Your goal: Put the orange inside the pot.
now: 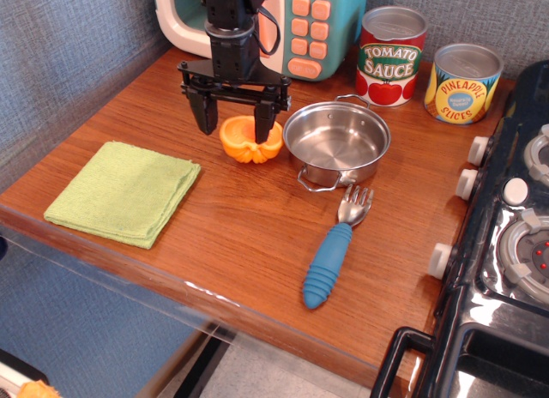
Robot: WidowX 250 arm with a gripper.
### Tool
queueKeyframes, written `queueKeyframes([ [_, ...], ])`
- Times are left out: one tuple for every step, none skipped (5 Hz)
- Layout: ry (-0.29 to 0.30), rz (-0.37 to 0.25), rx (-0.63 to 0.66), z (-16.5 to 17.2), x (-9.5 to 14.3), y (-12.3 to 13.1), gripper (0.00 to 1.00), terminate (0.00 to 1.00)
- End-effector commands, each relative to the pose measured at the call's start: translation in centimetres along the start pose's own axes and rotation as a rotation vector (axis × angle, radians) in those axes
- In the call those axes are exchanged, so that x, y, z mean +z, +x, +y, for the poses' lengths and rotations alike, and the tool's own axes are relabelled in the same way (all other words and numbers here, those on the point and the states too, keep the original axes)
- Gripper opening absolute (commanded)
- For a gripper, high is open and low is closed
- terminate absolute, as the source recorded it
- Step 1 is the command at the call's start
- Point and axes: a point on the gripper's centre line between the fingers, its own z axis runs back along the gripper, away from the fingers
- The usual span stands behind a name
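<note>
The orange (249, 144), a small ribbed toy half, sits on the wooden table just left of the pot. The pot (336, 146) is shallow, shiny steel, with wire loop handles, and it is empty. My gripper (234, 128) is open and low over the orange. One finger (207, 115) stands just left of the orange. The other finger (263, 122) is in front of the orange's top and hides part of the cut face. I cannot tell whether the fingers touch it.
A folded green cloth (124, 192) lies front left. A blue-handled fork (330, 261) lies in front of the pot. A tomato sauce can (391, 59), a pineapple can (463, 85) and a toy microwave (313, 21) stand behind. A toy stove (515, 235) is at the right.
</note>
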Motion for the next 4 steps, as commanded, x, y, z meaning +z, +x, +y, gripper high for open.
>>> queueKeyframes([
  [0.007, 0.003, 0.034, 0.04, -0.44, -0.07, 1.00, 0.00],
  [0.013, 0.017, 0.027, -0.30, -0.89, 0.09, 1.00, 0.00],
  [0.020, 0.026, 0.050, -0.18, -1.36, 0.11, 0.00, 0.00],
  [0.013, 0.012, 0.050, -0.09, -0.91, 0.14, 0.00, 0.00],
])
